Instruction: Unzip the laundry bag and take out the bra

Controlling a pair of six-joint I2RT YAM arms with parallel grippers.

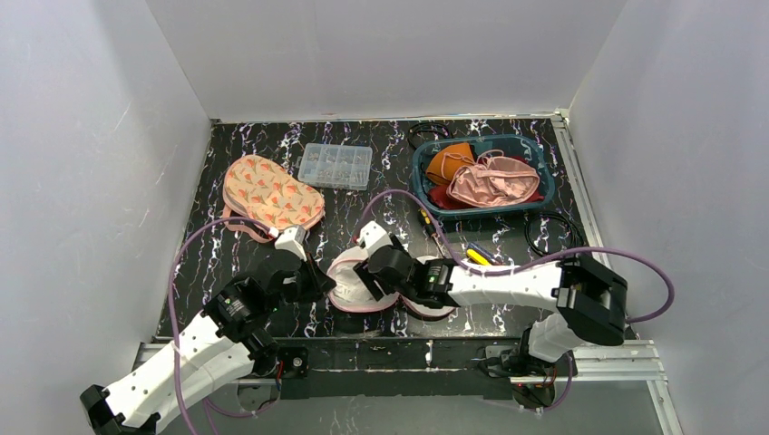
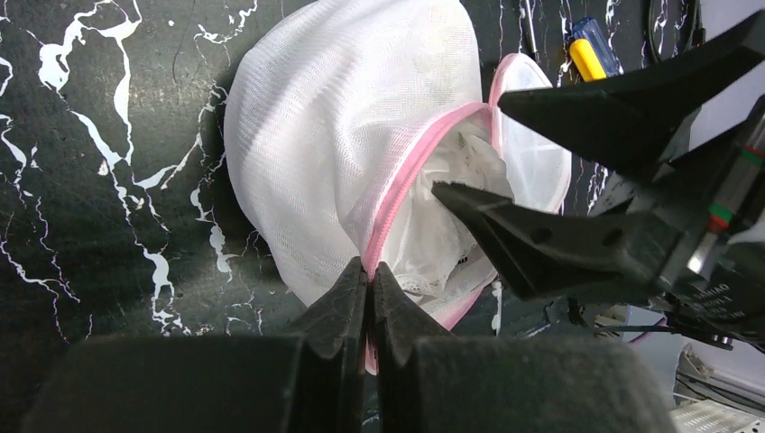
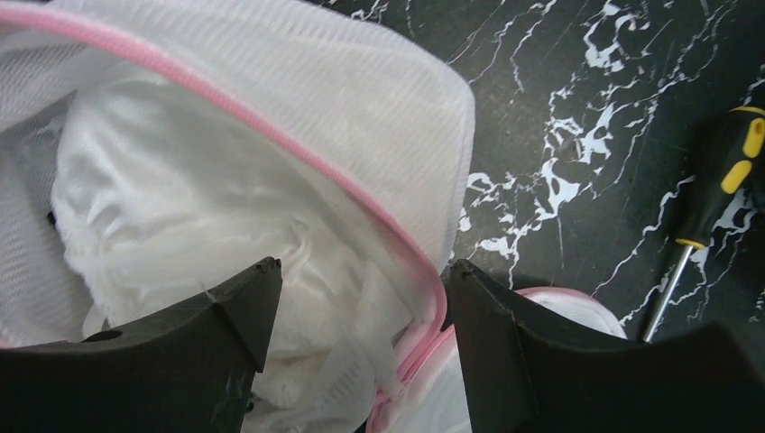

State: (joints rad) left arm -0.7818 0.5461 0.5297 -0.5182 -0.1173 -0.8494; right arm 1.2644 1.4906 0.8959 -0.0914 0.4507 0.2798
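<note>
The zip of the white mesh laundry bag with pink zip trim already gapes, so the unzipping looks done and the step in hand is taking the garment out. The bag lies on the black white-veined tabletop at about 6 o'clock in the overhead view, close to the near edge and between the two arms. The left gripper, reaching in from 8 o'clock, has its fingers pressed together on the pink trim at the bag's lip, pinning the mouth open. The right gripper, coming in from 3 o'clock, stands spread wide at the opening, one finger over the crumpled white bra inside the bag and the other just outside the trim, gripping nothing yet. As I judge it, the next move calls for both right fingers to go inside the mouth, past the trim, and close on bra fabric alone, not on mesh, then draw back toward 3 o'clock while the left pinch anchors the bag. A yellow-and-black screwdriver lies near at 2 o'clock, apart from the bag.
</note>
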